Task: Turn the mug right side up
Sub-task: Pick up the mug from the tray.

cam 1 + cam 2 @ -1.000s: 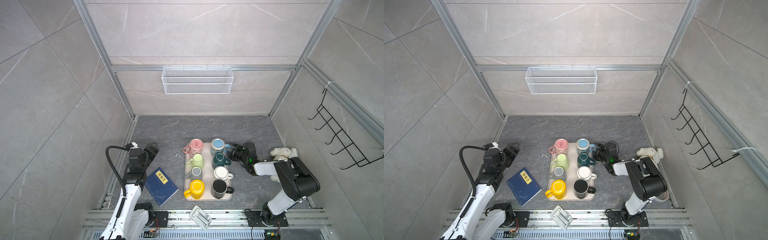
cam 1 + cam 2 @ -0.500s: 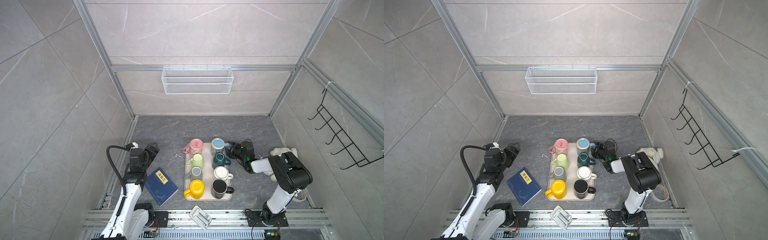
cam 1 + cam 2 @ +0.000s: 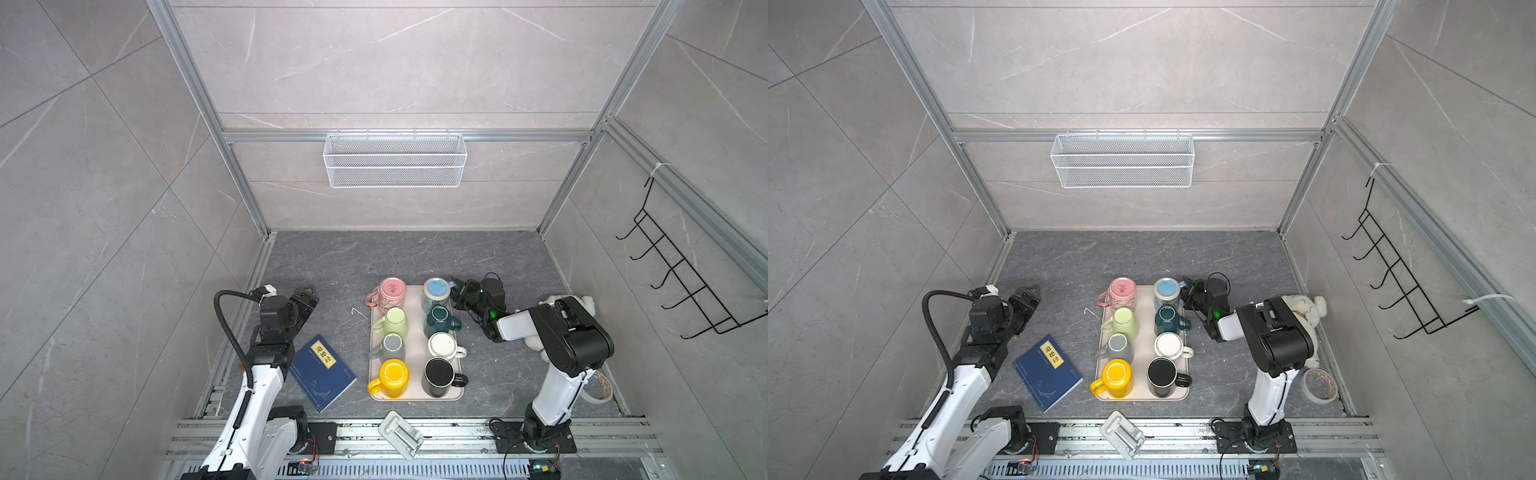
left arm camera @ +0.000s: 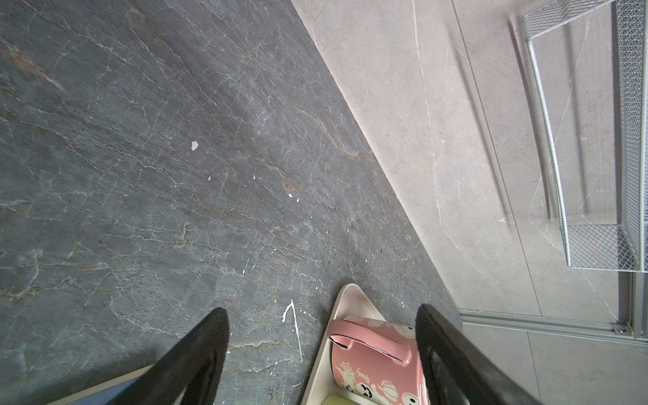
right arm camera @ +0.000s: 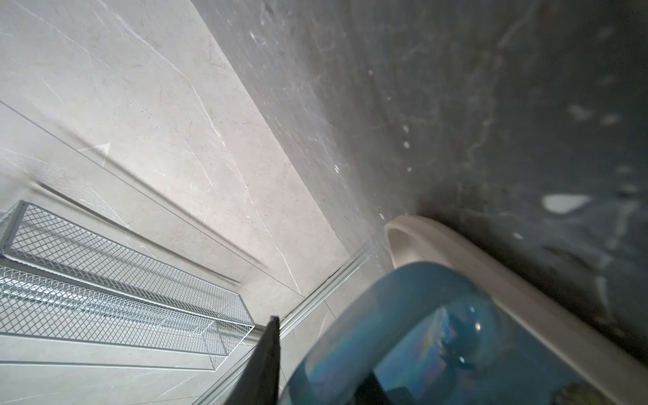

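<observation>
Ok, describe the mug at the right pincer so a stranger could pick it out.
On the dark tabletop, find the pale tray holding eight mugs. In its far row, at the robot's right, stands the light blue mug: the only light blue one, next to the pink mug, right pincer at its handle.

The space is enclosed by pale grey marble-veined tiled walls [image 3: 395,62], which are framed by silver aluminium profile posts and rails [image 3: 270,136]. Below them, a dark grey stone-look floor with lighter veins [image 3: 395,257] is laid, and small white chips are seen on it in the left wrist view. A white wire-mesh basket [image 3: 395,166] is hung from the rear rail. A black wire hook rack [image 3: 683,261] is fixed to the right-hand wall. The scene is evenly and softly lit.
</observation>
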You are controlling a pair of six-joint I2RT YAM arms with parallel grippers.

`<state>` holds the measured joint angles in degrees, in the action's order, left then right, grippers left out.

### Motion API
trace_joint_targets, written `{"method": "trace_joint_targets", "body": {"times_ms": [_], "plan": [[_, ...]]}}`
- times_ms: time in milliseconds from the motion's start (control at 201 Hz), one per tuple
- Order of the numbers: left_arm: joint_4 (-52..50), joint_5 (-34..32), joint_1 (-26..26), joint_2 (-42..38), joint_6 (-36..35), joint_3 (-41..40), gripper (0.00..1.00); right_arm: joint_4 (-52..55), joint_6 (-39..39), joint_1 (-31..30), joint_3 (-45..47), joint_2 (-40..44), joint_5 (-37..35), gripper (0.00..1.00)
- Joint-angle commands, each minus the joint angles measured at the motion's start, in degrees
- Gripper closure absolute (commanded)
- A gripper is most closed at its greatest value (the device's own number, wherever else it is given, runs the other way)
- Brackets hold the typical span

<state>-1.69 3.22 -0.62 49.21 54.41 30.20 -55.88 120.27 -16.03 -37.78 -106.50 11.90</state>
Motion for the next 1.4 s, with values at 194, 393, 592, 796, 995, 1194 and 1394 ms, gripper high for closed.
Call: {"method": "trace_joint_targets", "body": {"times_ms": [194, 393, 592, 796, 995, 1194, 1394], "plan": [[-0.55, -0.87, 0.18, -0.85, -1.35, 2.61, 0.14, -5.57, 5.35, -0.83, -3.13, -5.64, -0.76, 1.00], [-0.93, -0.89, 0.22, -1.20, -1.48, 2.59, 0.14, -7.22, 3.44, -0.89, -3.52, -5.11, -0.65, 1.00], [-1.17, -0.85, 0.19, -1.62, -1.73, 2.59, 0.14, -6.89, -1.26, -0.92, -3.57, -2.75, 0.97, 1.00], [-1.66, -0.66, 0.23, -2.29, -1.86, 2.33, 0.14, -6.65, -5.58, -1.52, -3.83, -0.78, 2.64, 1.00], [-1.73, -0.43, 0.18, -2.56, -1.86, 2.06, 0.14, -6.32, -9.94, -2.31, -3.74, 0.70, 4.66, 1.00], [-1.73, -0.12, 0.18, -2.63, -1.86, 2.08, 0.14, -4.81, -15.40, -3.09, -4.92, 2.08, 6.67, 1.00], [-1.73, 0.20, 0.18, -2.76, -1.85, 1.88, 0.14, -3.25, -19.58, -3.77, -5.91, 3.05, 7.87, 1.00]]}}
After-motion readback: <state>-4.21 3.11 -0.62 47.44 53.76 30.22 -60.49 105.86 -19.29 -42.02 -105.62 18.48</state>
